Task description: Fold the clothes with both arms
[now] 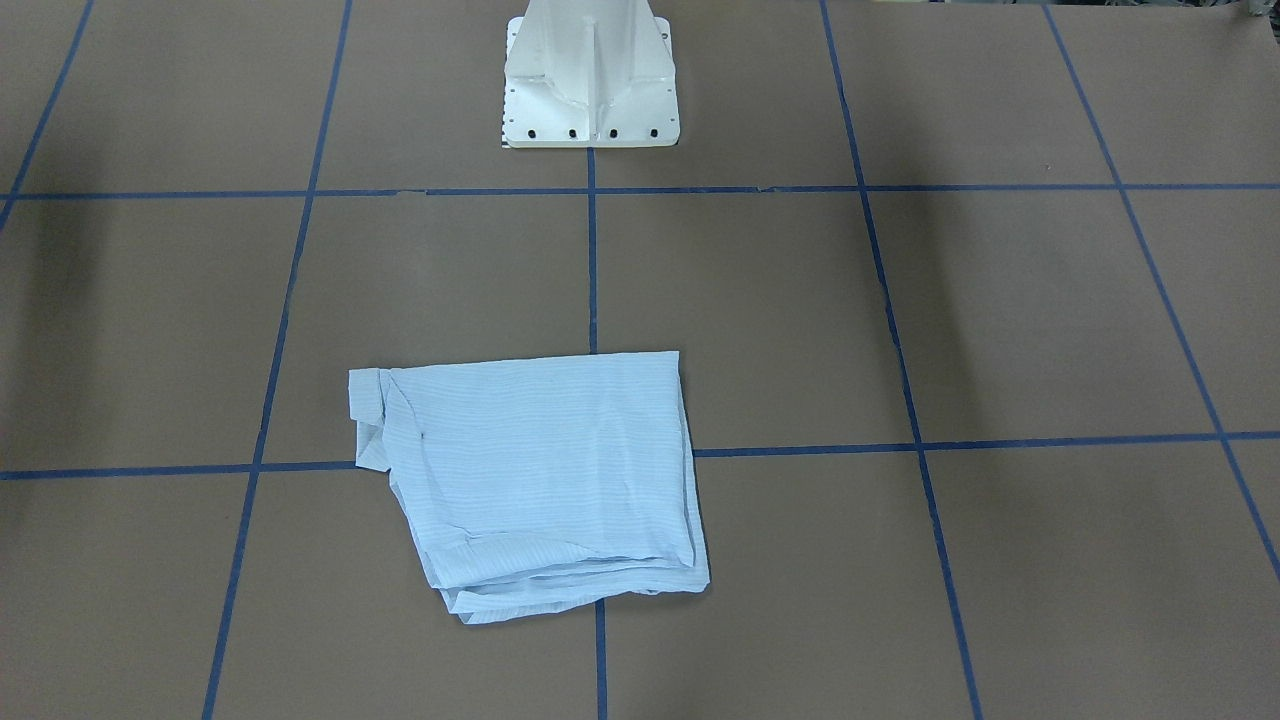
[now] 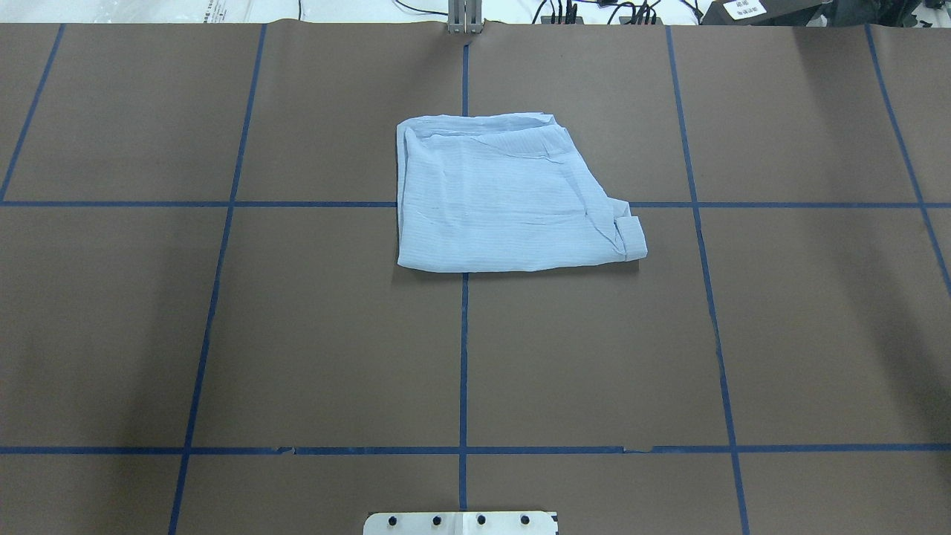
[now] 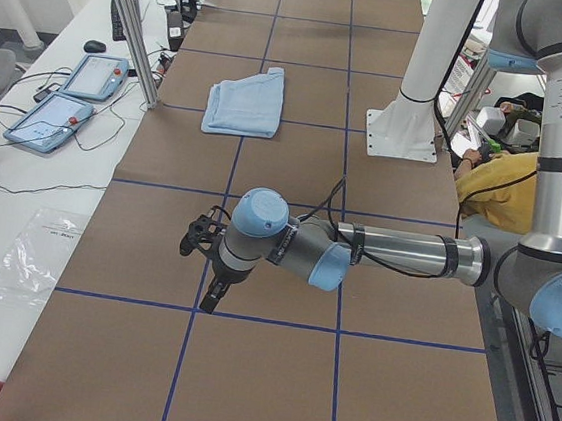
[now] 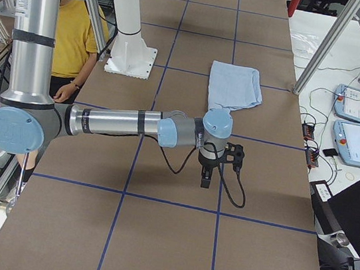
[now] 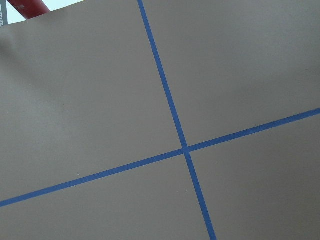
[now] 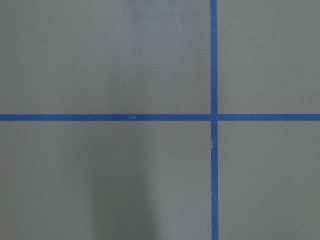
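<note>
The shirt (image 2: 505, 197) lies folded in a layered rectangle, midway along the counter (image 2: 297, 334), toward the edge opposite the robot. The left claw (image 3: 209, 299) and right claw (image 4: 204, 179) hang near the counter's ends; I cannot tell whether they are open or closed. Folding looks done; at most the next move is tidying.

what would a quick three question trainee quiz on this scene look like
1. True or false: the left gripper and the right gripper are both well away from the folded shirt on the table.
2. In the overhead view the shirt lies: A) over a crossing of the blue tape lines; B) at the left edge; C) at the near edge.
3. What do both wrist cameras show?
Key: 1 true; 2 A; 3 bare table with crossing blue tape lines.
</note>
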### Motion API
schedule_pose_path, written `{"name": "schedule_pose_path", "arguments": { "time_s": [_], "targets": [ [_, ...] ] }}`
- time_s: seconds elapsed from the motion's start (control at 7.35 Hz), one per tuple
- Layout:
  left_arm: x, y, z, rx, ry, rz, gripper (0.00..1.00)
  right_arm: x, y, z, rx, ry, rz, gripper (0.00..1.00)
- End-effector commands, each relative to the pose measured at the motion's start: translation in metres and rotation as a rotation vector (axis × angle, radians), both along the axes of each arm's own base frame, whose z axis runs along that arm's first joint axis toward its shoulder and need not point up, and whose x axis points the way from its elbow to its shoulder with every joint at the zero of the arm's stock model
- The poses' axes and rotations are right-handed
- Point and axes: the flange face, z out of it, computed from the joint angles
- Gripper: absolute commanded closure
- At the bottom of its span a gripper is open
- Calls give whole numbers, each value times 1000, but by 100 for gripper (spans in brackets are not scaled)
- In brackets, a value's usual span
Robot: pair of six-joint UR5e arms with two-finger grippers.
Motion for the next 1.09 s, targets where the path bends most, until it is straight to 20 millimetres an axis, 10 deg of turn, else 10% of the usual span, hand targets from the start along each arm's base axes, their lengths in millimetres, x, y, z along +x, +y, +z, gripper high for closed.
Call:
{"name": "schedule_pose_path", "arguments": {
  "time_s": [0.0, 0.95],
  "targets": [
    [0, 1, -1, 0, 2, 0, 0, -1, -2, -2, 6, 0, -1, 0],
    [0, 5, -1, -1, 5, 1, 0, -1, -4, -6, 14, -1, -1, 0]
  ]
}}
